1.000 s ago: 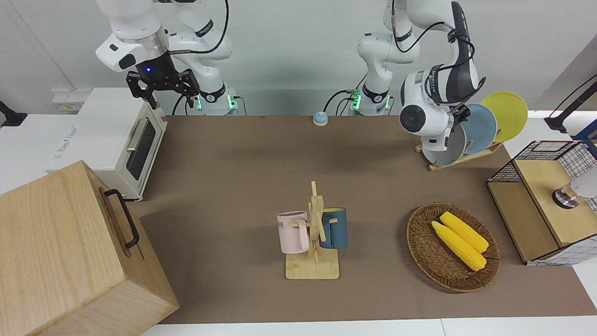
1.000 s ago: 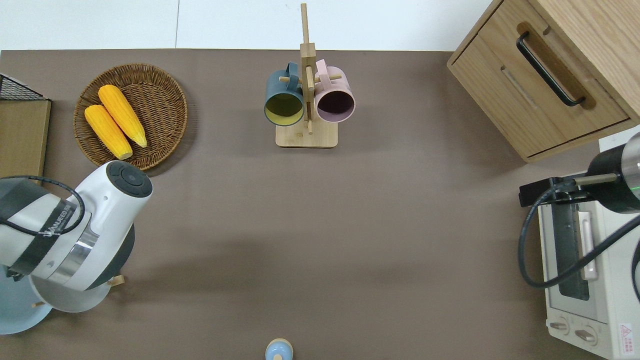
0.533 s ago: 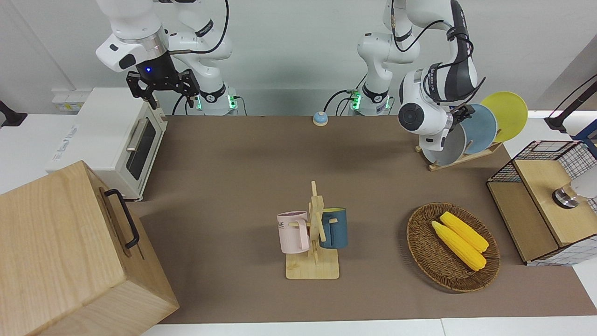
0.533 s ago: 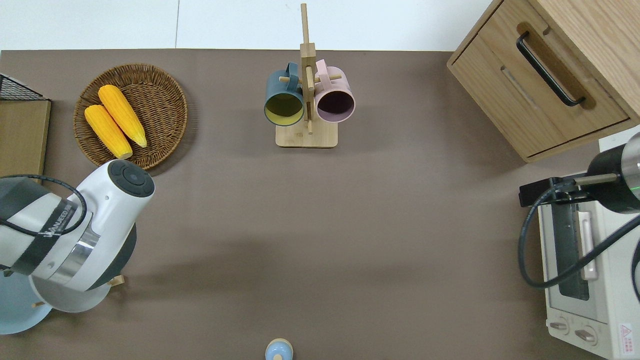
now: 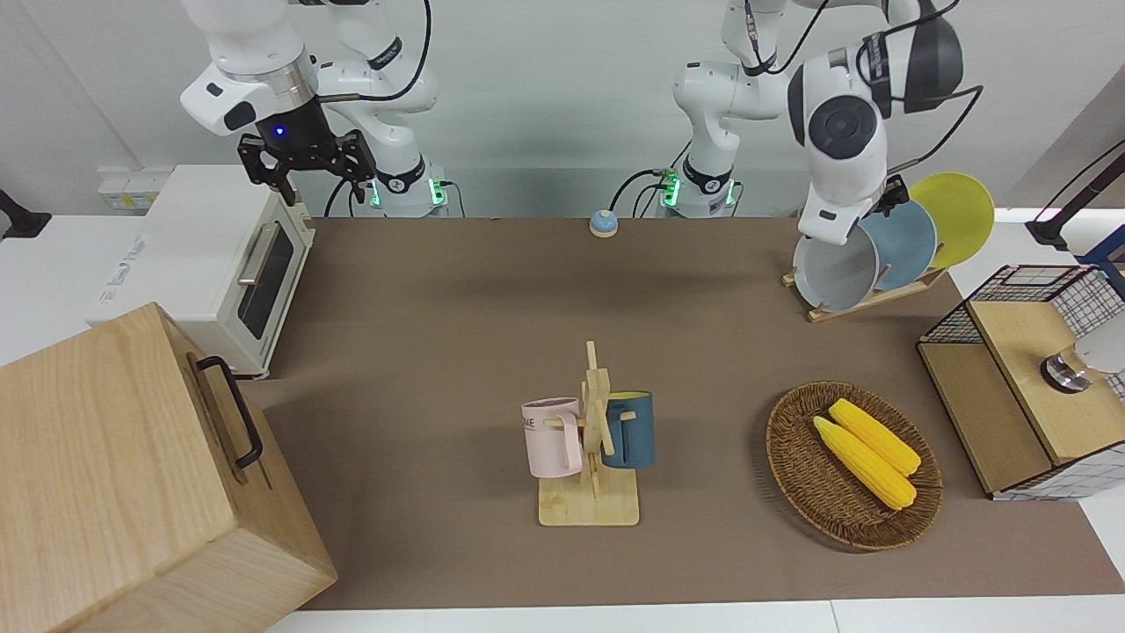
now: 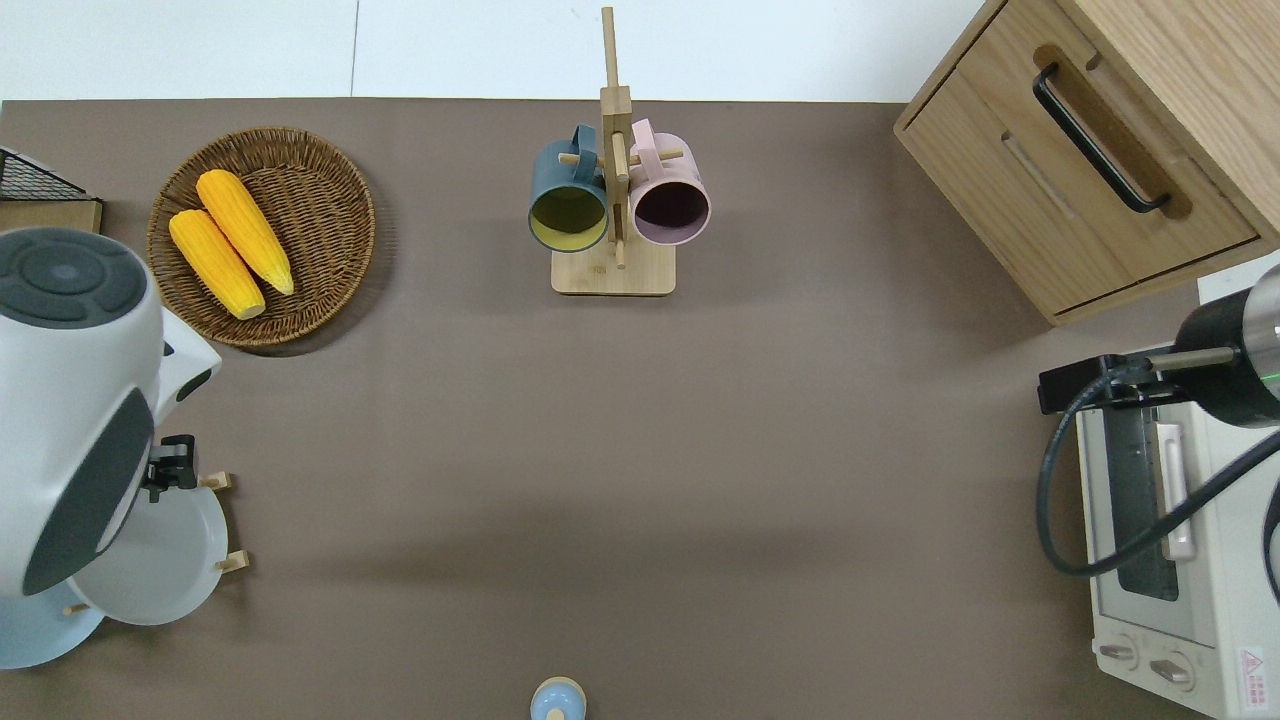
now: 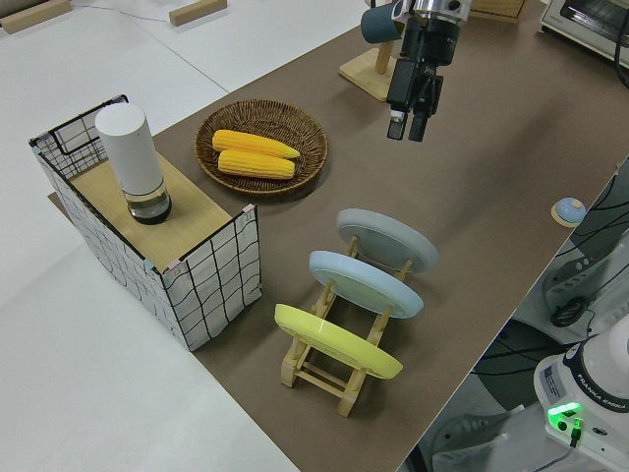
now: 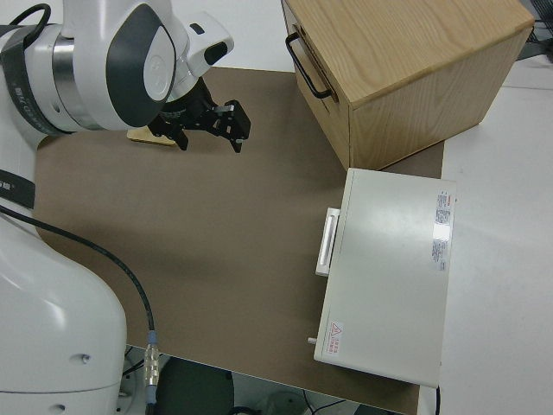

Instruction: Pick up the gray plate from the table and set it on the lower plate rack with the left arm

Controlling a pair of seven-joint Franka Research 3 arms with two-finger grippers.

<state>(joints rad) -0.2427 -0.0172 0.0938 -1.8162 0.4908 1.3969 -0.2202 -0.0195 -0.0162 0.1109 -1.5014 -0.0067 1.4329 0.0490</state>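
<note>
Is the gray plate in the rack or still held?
In the rack: the gray plate leans between the rack's pegs, and the left gripper hangs apart from it.

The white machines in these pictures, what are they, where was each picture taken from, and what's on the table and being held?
They are two robot arms bolted at a table. One picture faces them from across the table, one looks straight down, and one comes from each end.

The left arm is at work. Its tool, a black two-finger pincer, hangs open in the air over the plate rack and holds nothing. The gray plate stands in that rack beside a blue plate and a yellow plate. The right arm, with its tool open, is parked.

Also there are a basket with two corn cobs, a mug tree with two mugs, a toaster oven and a wooden cabinet.
</note>
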